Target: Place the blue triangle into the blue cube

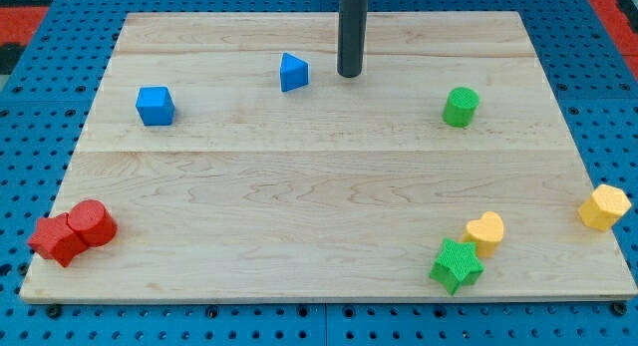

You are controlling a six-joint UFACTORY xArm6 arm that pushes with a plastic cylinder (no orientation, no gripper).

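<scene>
The blue triangle [293, 73] lies near the top middle of the wooden board [319, 186]. The blue cube [155, 106] sits to its left and a little lower, well apart from it. My tip [348, 75] is at the end of the dark rod, just to the right of the blue triangle with a small gap between them. It touches no block.
A green cylinder [461, 107] stands at the right. A yellow heart [485, 231] and a green star [456, 265] sit together at the bottom right. A yellow hexagon [604, 206] is at the right edge. A red star [56, 240] and red cylinder [92, 223] sit at the bottom left.
</scene>
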